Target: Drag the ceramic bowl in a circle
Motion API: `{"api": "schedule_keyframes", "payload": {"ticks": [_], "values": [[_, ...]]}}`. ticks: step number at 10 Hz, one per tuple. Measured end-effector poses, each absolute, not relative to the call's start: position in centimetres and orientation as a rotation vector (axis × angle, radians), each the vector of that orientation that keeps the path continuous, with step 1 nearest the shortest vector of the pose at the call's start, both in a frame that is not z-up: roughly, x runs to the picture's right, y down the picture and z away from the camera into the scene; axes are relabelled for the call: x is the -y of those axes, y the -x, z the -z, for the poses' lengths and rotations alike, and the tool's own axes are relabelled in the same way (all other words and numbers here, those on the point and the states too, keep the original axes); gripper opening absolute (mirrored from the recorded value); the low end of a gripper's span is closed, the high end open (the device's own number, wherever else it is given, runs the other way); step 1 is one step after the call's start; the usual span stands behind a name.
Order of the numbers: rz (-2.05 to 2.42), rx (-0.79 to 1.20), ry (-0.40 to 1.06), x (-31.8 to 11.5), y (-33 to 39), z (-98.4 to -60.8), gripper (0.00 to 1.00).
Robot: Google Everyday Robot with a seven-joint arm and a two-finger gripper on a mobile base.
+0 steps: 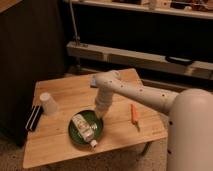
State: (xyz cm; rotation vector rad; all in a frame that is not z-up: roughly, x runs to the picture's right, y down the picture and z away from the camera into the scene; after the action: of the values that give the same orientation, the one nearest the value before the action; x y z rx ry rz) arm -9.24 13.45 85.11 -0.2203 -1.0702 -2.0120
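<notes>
The ceramic bowl (78, 137) is a shallow dark-green dish near the front left of the wooden table (65, 92). A white labelled bottle (84, 128) lies in it, its cap over the front rim. My gripper (99, 114) points down at the bowl's far right rim, at the end of the white arm (131, 93) that reaches in from the right. The contact between gripper and rim is hidden.
A white cup (48, 103) stands upside down at the table's left. A black flat object (33, 118) lies at the left edge. An orange stick-like item (134, 114) lies right of the bowl. Dark shelving stands behind the table.
</notes>
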Motion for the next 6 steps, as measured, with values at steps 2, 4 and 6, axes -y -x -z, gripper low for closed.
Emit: {"api": "schedule_keyframes", "payload": {"ticks": [2, 4, 6], "values": [[2.029, 1.085, 0.174, -10.9, 13.8, -87.4, 0.08], [2.024, 1.067, 0.14, -7.7, 16.7, -89.6, 0.08], [1.986, 1.03, 0.135, -4.1, 18.7, -92.2, 0.08]]}}
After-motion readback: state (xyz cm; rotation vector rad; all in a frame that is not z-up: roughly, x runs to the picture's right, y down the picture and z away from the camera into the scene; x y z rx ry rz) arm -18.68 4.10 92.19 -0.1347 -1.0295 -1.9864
